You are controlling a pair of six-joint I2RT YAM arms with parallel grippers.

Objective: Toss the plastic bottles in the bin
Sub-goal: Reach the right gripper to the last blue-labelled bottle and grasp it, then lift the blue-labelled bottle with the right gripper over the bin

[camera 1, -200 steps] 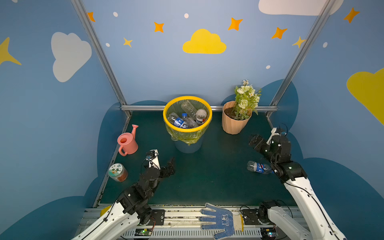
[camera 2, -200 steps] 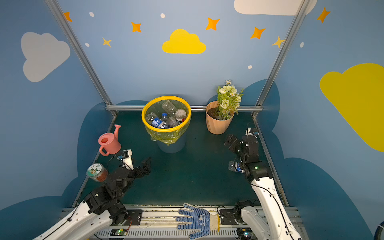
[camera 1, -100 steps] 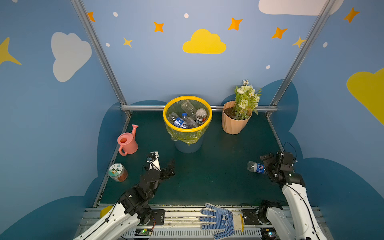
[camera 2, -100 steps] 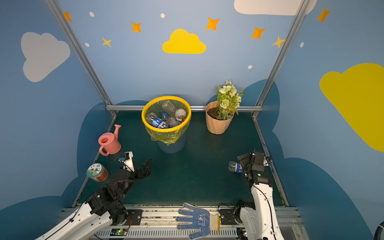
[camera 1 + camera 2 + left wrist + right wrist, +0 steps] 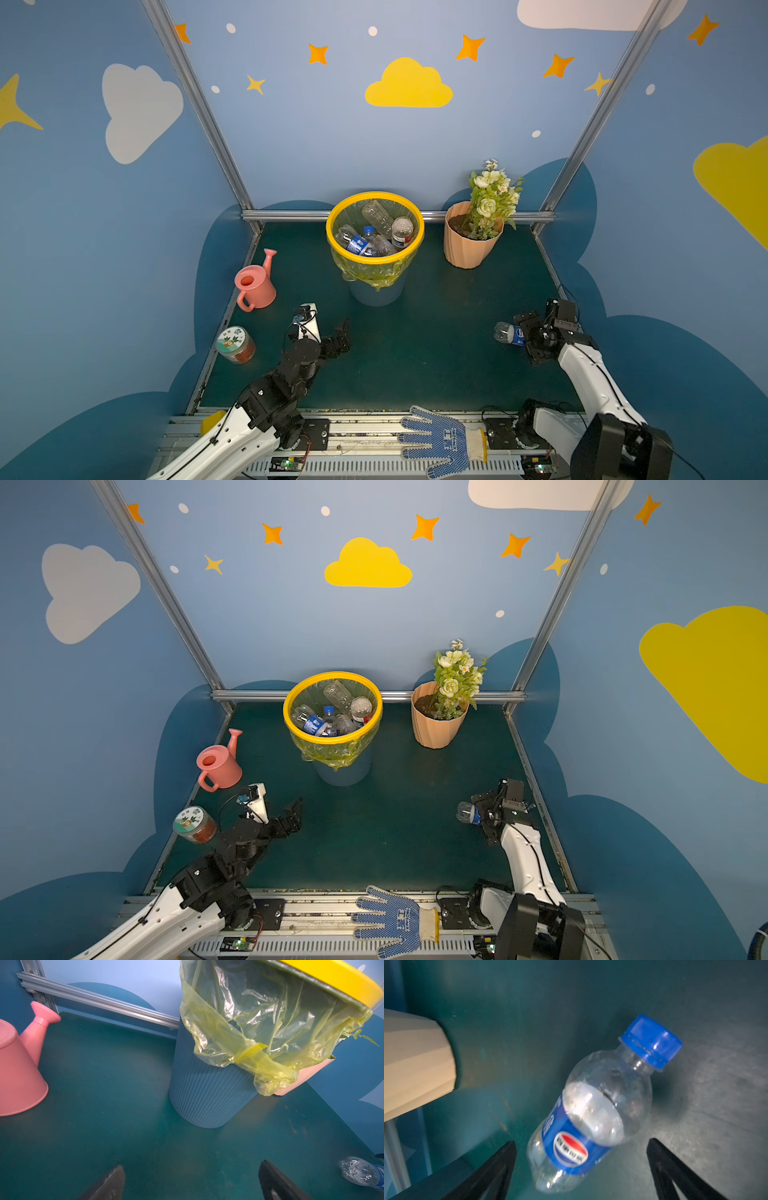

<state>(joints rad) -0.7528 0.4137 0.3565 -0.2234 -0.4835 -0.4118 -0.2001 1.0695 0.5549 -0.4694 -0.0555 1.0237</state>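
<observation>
Right wrist view: a clear plastic bottle with blue cap and blue label (image 5: 591, 1105) lies on its side on the dark green mat (image 5: 695, 1001). It sits between the wide-spread jaws of the right gripper (image 5: 581, 1141), which do not touch it. It is the only bottle on the mat, well apart from the round blue-grey bin with yellow rim (image 5: 375, 259), where four bottles (image 5: 358, 244) can be made out. The left gripper (image 5: 192, 1165) is wide open and empty. Around stand one peach flowerpot (image 5: 469, 249), one pink watering can (image 5: 254, 286) and one round jar (image 5: 236, 345).
</observation>
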